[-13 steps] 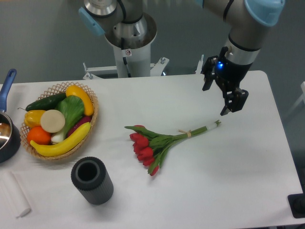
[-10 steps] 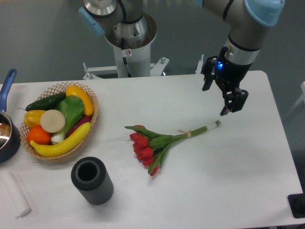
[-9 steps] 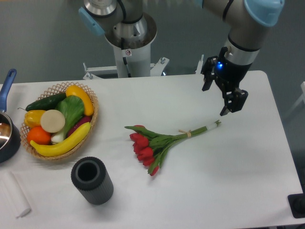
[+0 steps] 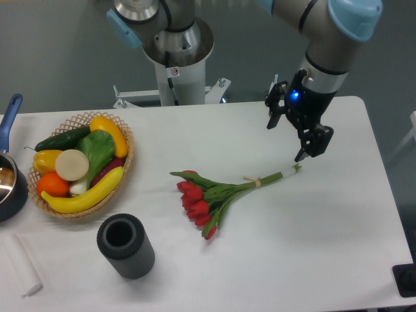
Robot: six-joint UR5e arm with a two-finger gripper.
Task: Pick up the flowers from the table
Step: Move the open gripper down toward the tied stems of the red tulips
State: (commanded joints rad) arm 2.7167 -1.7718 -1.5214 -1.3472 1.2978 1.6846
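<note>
1. Cylinder (image 4: 125, 246), dark and ribbed with an open top, stands upright nearest the camera, in front of the flowers' blooms and off to their left.
2. Flowers (image 4: 214, 196) lie flat on the white table (image 4: 338, 247), red heads toward the cylinder, tied green stems running up and to the right.
3. Left of the flowers sits a wicker basket (image 4: 123, 170) of fruit and vegetables, well apart from them; a dark pot (image 4: 9, 182) with a blue handle is beyond it at the edge.
4. Just past the stem ends hangs the gripper (image 4: 289, 136), fingers spread wide with nothing between them, one fingertip high above the cut ends.
</note>
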